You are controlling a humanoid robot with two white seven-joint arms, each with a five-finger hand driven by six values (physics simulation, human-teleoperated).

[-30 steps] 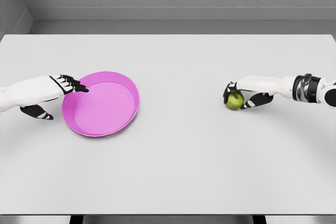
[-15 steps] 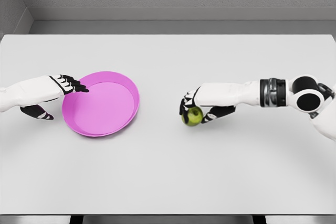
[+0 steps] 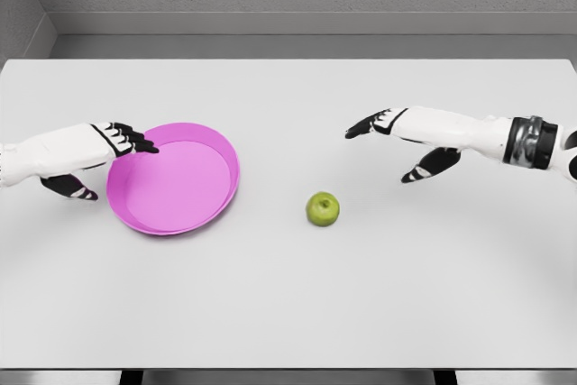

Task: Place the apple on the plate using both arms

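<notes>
From my remote station: the right hand [image 3: 397,137] hangs with fingers stretched flat and thumb dropped, gripping nothing, above the white table [image 3: 297,304]. The green apple [image 3: 324,208] sits upright on the bare tabletop, below and left of that hand, apart from it, just right of the pink plate [image 3: 216,196]. My left hand [image 3: 101,152] holds fingers extended over the plate's left rim, thumb below; I cannot tell whether they touch it.
</notes>
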